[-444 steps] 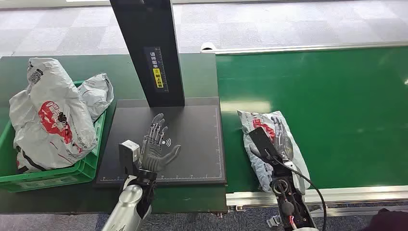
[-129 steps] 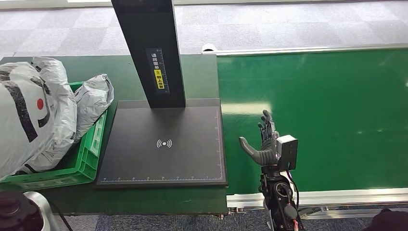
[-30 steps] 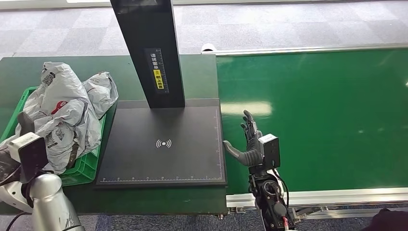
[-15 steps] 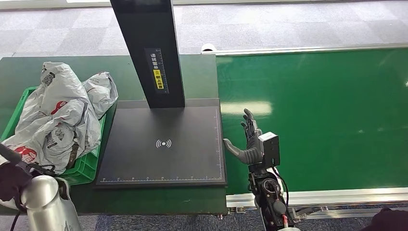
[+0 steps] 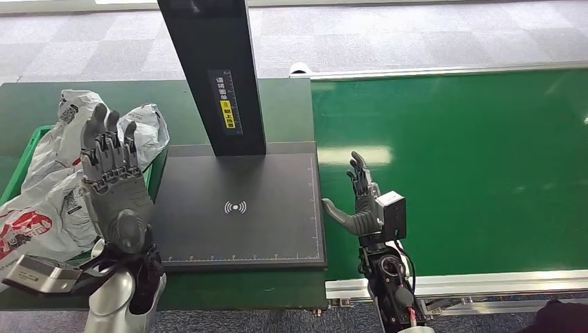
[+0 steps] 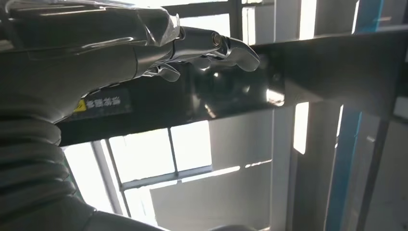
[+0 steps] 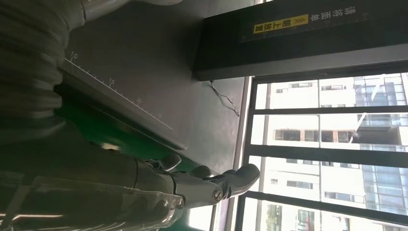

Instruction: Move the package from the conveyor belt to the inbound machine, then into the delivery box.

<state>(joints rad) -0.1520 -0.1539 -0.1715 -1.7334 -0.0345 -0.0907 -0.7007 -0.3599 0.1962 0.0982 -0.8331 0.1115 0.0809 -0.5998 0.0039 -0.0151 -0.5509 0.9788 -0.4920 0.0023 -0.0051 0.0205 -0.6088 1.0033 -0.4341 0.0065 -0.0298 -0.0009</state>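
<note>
Several grey plastic packages (image 5: 52, 163) lie heaped in the green delivery box (image 5: 31, 142) at the left, one of them with red print (image 5: 24, 227). My left hand (image 5: 114, 184) is raised in front of the box and the plate's left edge, palm toward the camera, fingers spread, holding nothing. In the left wrist view its fingers (image 6: 211, 45) stretch out before the black column. My right hand (image 5: 359, 201) stands open over the near left end of the green conveyor belt (image 5: 457, 166), thumb pointing at the inbound machine's black plate (image 5: 263, 187); its fingers (image 7: 216, 187) are straight and hold nothing.
The machine's black column (image 5: 208, 69) with a yellow label (image 5: 227, 112) rises from the back of the plate. A silver rail (image 5: 485, 281) edges the belt at the front. Grey carpet floor (image 5: 416, 35) lies beyond the table.
My left hand has swung up from low beside the box to in front of it, fingers spread. The packages sit about as high in the box as before. My right hand has risen and turned.
</note>
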